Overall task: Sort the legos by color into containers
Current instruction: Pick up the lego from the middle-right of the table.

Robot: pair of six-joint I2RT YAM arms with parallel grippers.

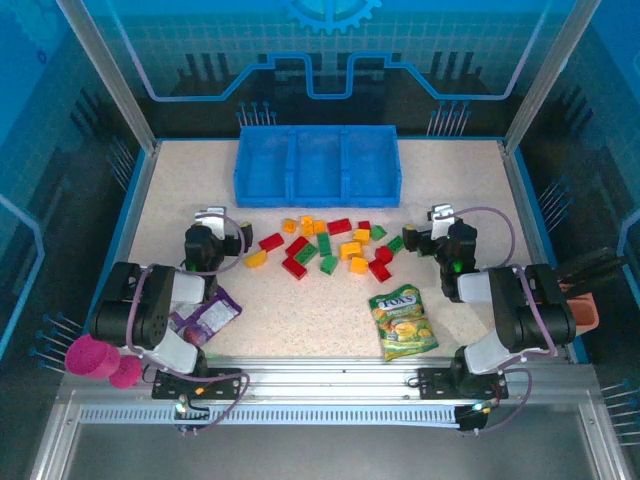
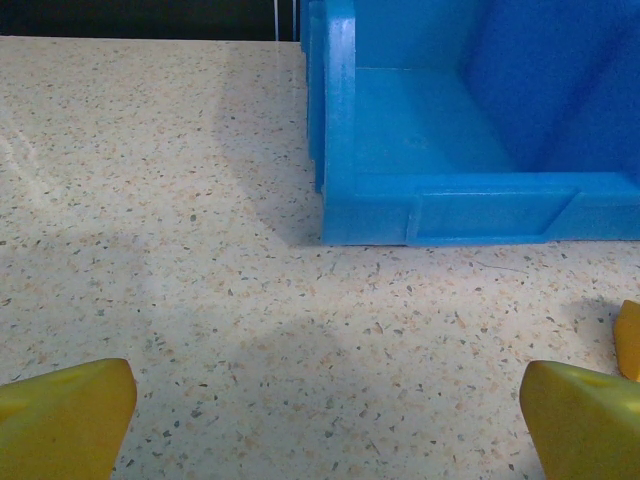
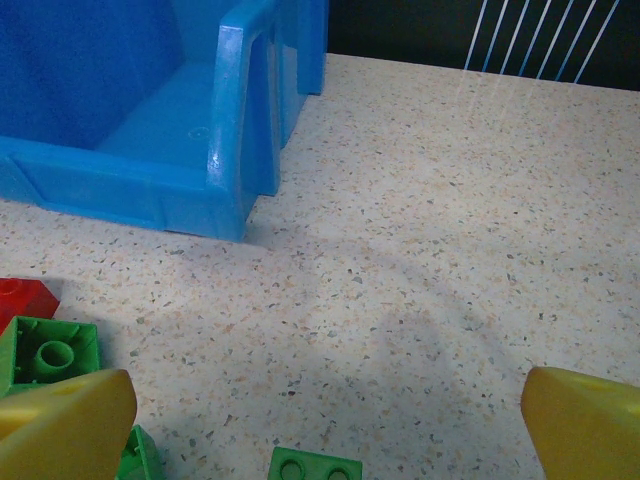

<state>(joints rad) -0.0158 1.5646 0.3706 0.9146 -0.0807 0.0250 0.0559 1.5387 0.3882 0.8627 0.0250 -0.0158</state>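
While every one of the legos [image 1: 322, 246] lies loose on the speckled table [image 1: 470, 180] and none sits inside the blue tray [image 1: 318, 196], the sorting looks unstarted. The bricks form a band across the middle of the top view, its long axis running left to right, parallel to the tray's near wall and a little below it in the frame.

The left claw [image 1: 211, 216] sits at the band's left end and the right claw [image 1: 441, 214] at its right end, both aimed up-frame at the tray. The bricks therefore lie to each claw's inner side rather than ahead of it, and the coming move turns on that sideways offset.

Both claws stand wide apart and hold nothing. In the left wrist view the yellow fingertips [image 2: 62, 415] frame bare table, with the tray's corner at upper right and a yellow-orange sliver [image 2: 629, 338], probably a brick, at the right edge.

In the right wrist view a green brick [image 3: 48, 352] and a red brick [image 3: 20, 298] lie at lower left, just beside the fingertip there; a second green brick [image 3: 314, 466] lies at bottom centre, near the gap between the fingers. I judge the right arm the nearer, needing a small drop and a turn toward frame left.
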